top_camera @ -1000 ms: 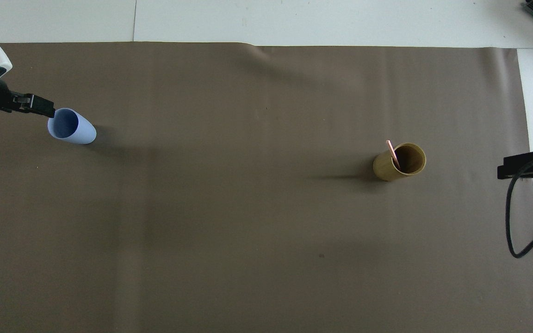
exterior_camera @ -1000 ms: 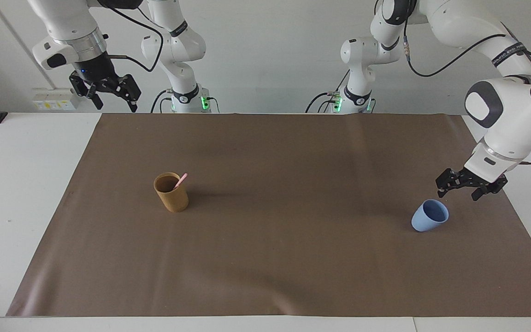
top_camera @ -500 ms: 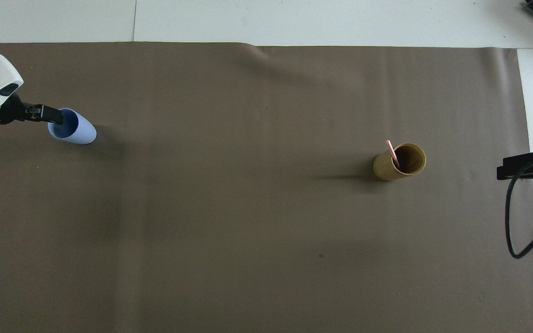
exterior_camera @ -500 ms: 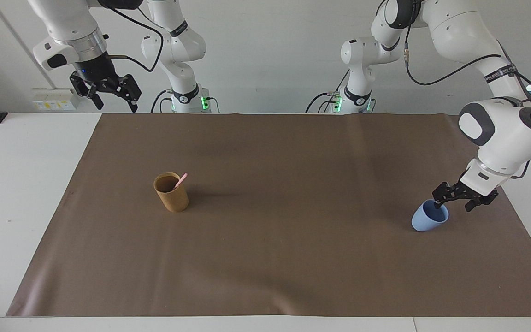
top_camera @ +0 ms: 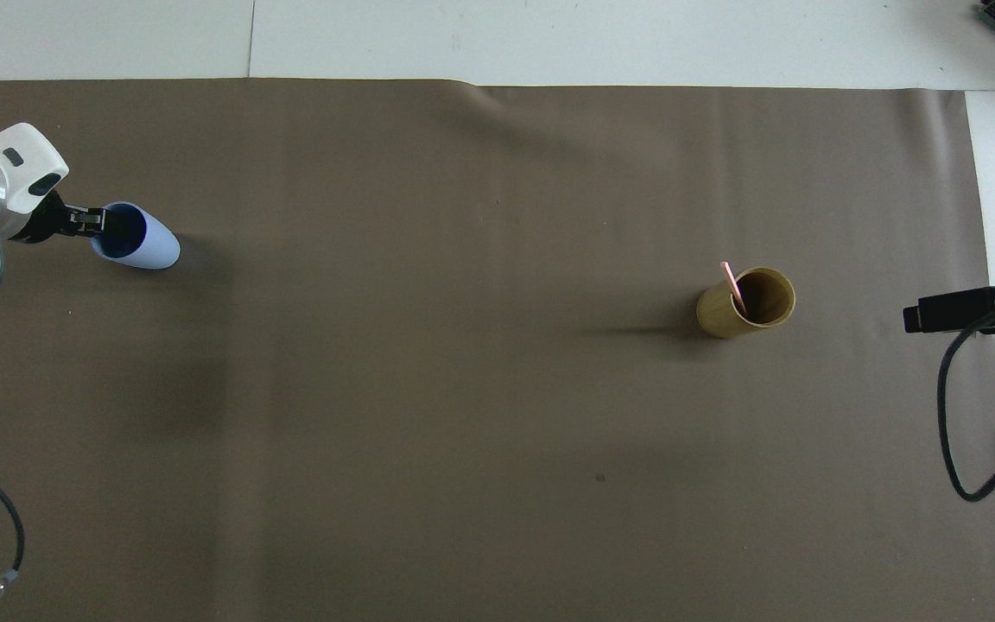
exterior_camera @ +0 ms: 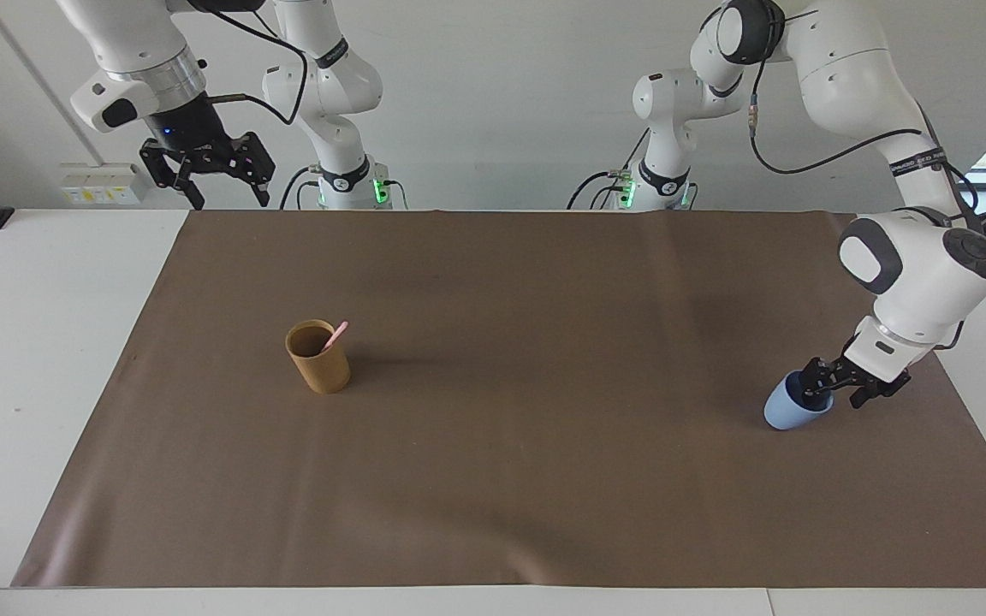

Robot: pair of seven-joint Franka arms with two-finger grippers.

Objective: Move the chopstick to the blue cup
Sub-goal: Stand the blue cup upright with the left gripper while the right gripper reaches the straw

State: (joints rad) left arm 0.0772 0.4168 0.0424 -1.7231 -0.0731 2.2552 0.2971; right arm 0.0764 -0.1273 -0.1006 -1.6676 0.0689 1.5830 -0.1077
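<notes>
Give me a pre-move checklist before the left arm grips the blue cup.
1. Left tool at the blue cup, one finger inside the rim, one outside: ok.
2. Tool shut on the rim: not ok, open.
3. Blue cup upright: ok.
4. Chopstick in the tan cup, leaning on its rim: ok.
5. Right tool waits raised at the right arm's end of the table, open: ok.
6. Mat between the cups bare: ok.

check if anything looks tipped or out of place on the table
Nothing is spilled or tipped. The blue cup stands upright with the left end effector straddling its rim, one finger inside. The chopstick leans in the tan cup. The right end effector waits, raised.
</notes>
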